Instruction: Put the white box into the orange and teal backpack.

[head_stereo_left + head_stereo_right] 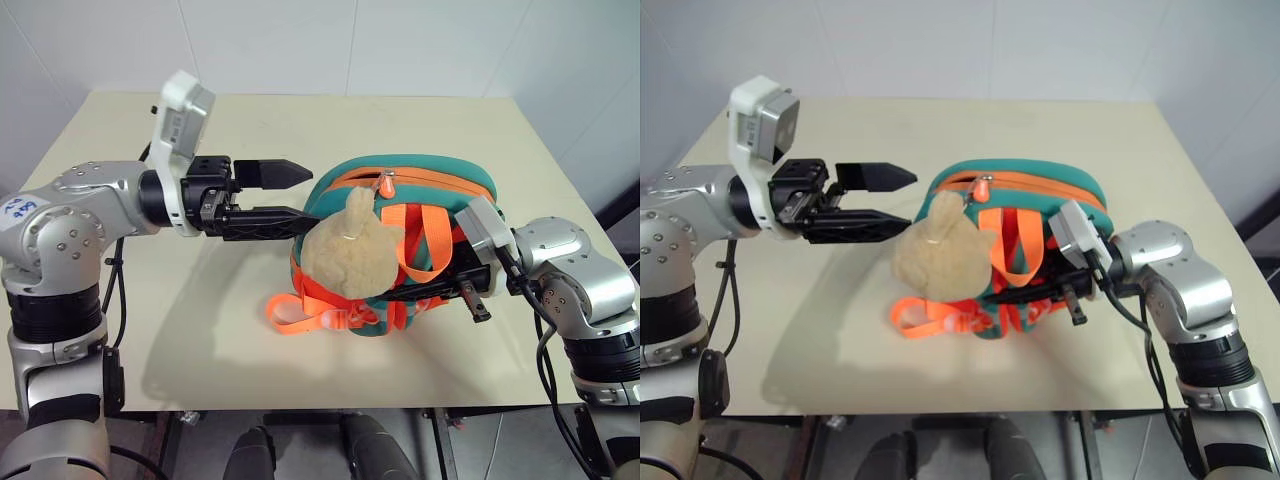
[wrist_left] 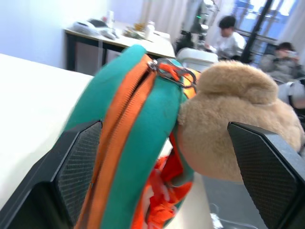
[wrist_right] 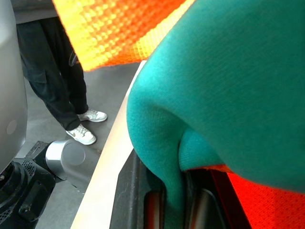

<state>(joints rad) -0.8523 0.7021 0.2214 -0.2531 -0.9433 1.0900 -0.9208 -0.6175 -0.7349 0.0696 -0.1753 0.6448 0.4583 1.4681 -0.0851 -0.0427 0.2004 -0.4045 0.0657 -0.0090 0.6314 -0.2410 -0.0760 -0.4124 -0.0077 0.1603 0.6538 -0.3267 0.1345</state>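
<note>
My left fingers (image 1: pixel 268 198) stand wide apart and hold nothing; they point level across the worktop (image 1: pixel 120 130) toward the orange and teal backpack (image 1: pixel 420 185), their tips just short of its near side; one finger (image 1: pixel 272 172) sits higher, the other (image 1: pixel 262 222) lower, close to the tan plush animal (image 1: pixel 350 258) that hangs on the pack's front. Looking along them, I see the closed orange zipper (image 2: pixel 125 119) run up the teal edge between the two pads, its metal pull (image 2: pixel 172 72) at the top, touching the plush; beyond, people sit at desks in the room.

My right fingers (image 1: pixel 440 290) are together, clamped on a fold of the backpack's teal fabric (image 3: pixel 171 157) at the side opposite my left fingers; the cloth is pinched between them, and an orange strap (image 3: pixel 109 28) crosses just above; past the worktop edge a person's dark trousers and white shoes (image 3: pixel 86 129) stand on the floor.

The backpack stands upright on the worktop between my two sets of fingers, orange straps (image 1: pixel 310 310) spilling out at its base. I cannot see the white box; whether it lies inside the pack I cannot tell.
</note>
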